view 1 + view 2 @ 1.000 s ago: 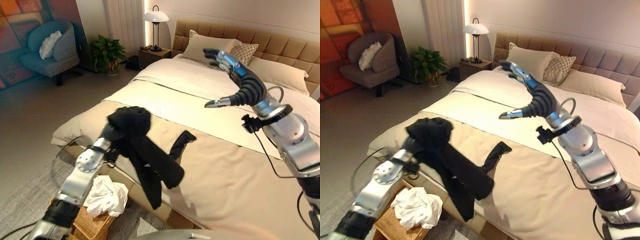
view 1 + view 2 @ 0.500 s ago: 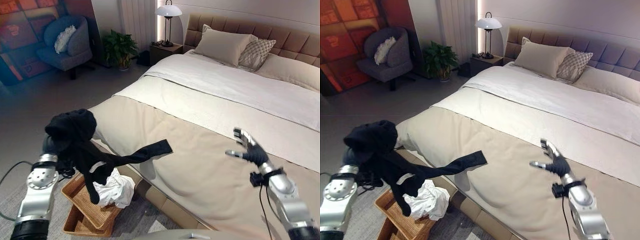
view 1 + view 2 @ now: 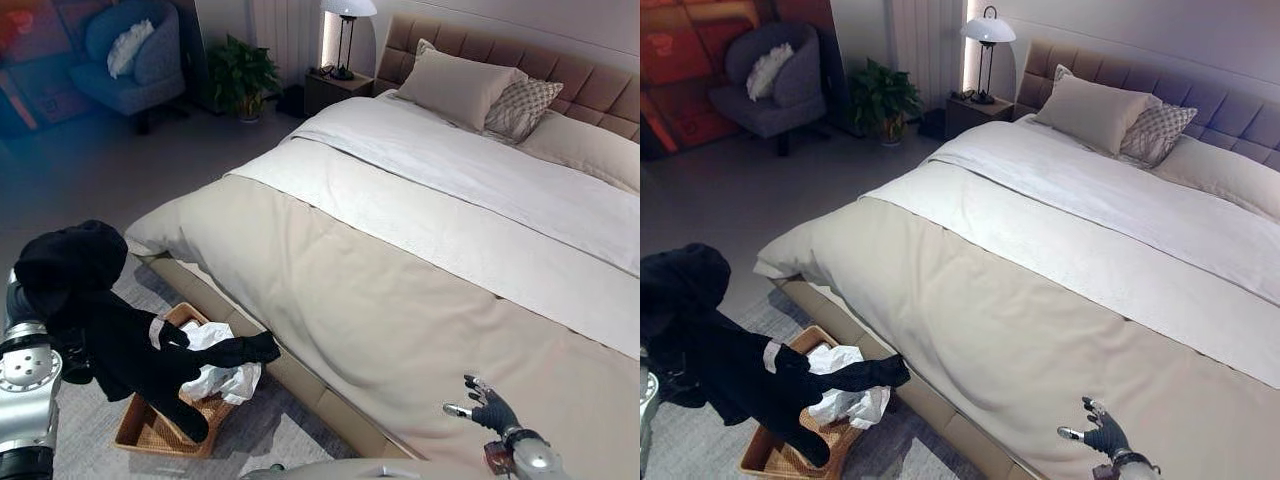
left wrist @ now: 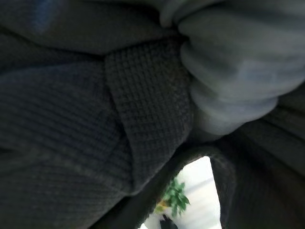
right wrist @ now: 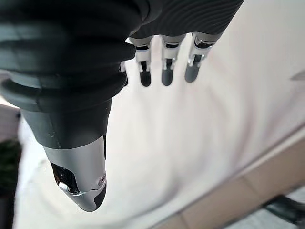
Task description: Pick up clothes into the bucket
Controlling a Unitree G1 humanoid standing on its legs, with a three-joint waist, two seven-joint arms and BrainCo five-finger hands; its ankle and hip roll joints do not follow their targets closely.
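Bedroom floor ran beside a wide bed (image 3: pixel 420 260) with a beige cover, its near corner clear of a woven basket (image 3: pixel 140 432) that sat on a grey rug against the bed frame. White cloth (image 3: pixel 222 378) already lay heaped in the basket. The black garment (image 3: pixel 110 340) hung bunched at the left hand (image 3: pixel 18 300), the hand itself buried in the fabric, so I could not tell how its fingers sat; in the left wrist view dark knit cloth pressed right against the lens. One long sleeve trailed across the white heap and out over the basket's rim toward the bed. The right hand (image 3: pixel 482 405) hovered low over the bed's foot, fingers spread and holding nothing.

Judging from this, a drop from here could leave the sleeve or hem draped outside the basket, since the bundle hung nearer its outer edge than its middle. Open floor lay to the left; the bed frame hemmed the basket on its other side.
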